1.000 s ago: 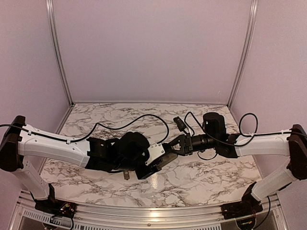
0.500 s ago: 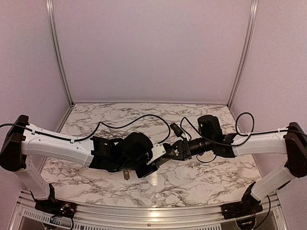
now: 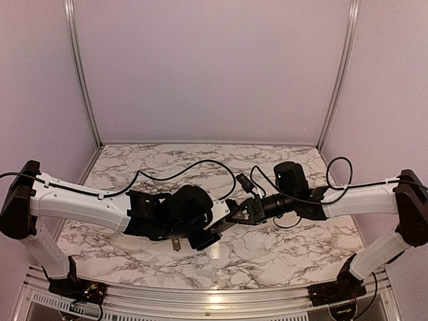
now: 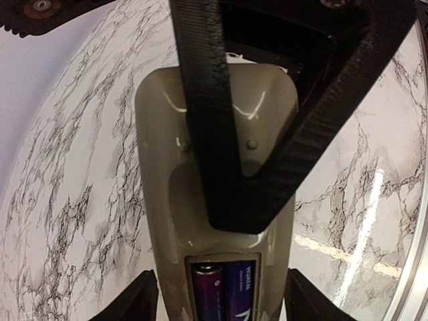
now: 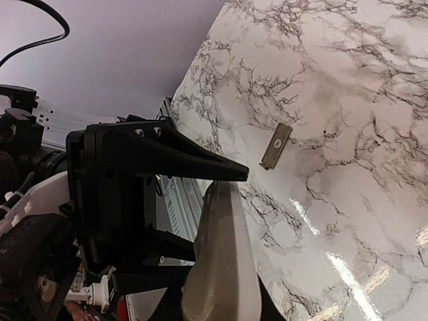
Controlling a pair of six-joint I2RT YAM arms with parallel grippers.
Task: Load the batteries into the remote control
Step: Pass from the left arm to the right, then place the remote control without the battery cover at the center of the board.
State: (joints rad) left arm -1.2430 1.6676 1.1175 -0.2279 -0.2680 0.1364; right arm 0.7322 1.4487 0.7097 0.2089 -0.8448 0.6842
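The remote control [image 4: 160,134] is held in the air over the table, tan-grey back facing the left wrist camera. Its open recess holds one purple and one dark blue battery side by side. My left gripper [image 4: 221,304] is letting go of the remote's sides at the battery end; it also shows in the top view [image 3: 212,229]. My right gripper [image 3: 239,212] is closed over the remote's other end, with one black finger [image 4: 217,167] lying flat on the back. In the right wrist view the remote [image 5: 224,254] runs edge-on between the right gripper's [image 5: 219,304] jaws.
A small flat tan-grey rectangular piece [image 5: 275,146] lies loose on the marble table [image 3: 281,251], below the left gripper in the top view [image 3: 176,244]. Black cables [image 3: 194,166] trail across the middle. Side walls and a metal front rail [image 3: 214,294] bound the table.
My right gripper has moved left toward the left gripper and come over the remote's free end. The left arm has shifted slightly right with the remote.
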